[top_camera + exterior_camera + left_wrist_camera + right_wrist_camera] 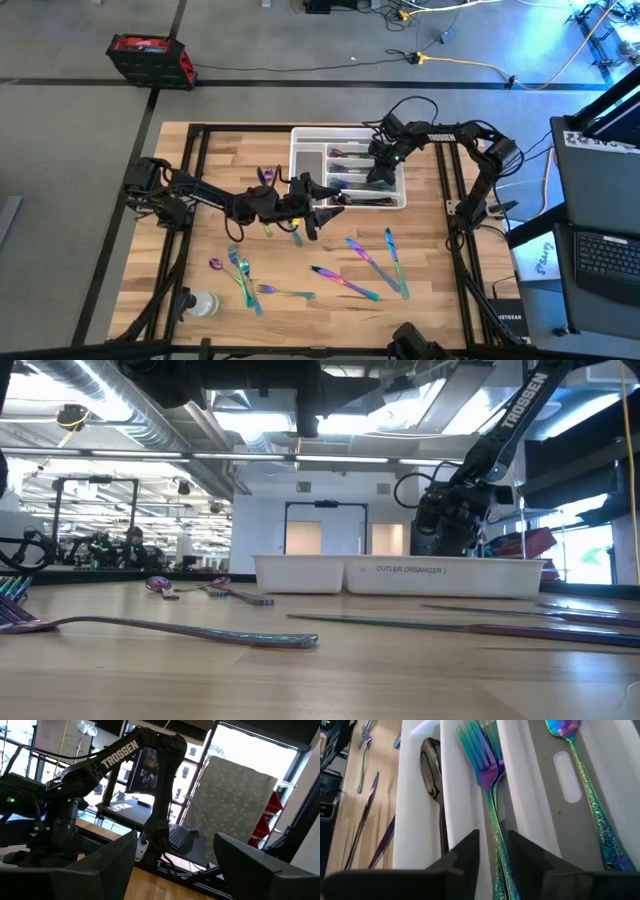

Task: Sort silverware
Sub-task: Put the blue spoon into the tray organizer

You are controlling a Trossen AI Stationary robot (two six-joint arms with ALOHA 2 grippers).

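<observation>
Right jaws (492,852) slightly apart astride slim iridescent fork (487,785), white tray (517,775), left jaws (172,865) wide apart.

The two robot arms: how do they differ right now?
The right gripper hangs over the white tray, fingers slightly apart above forks; the left gripper hovers high above the tray's front edge, fingers wide. Neither holds anything; both are dark.
</observation>
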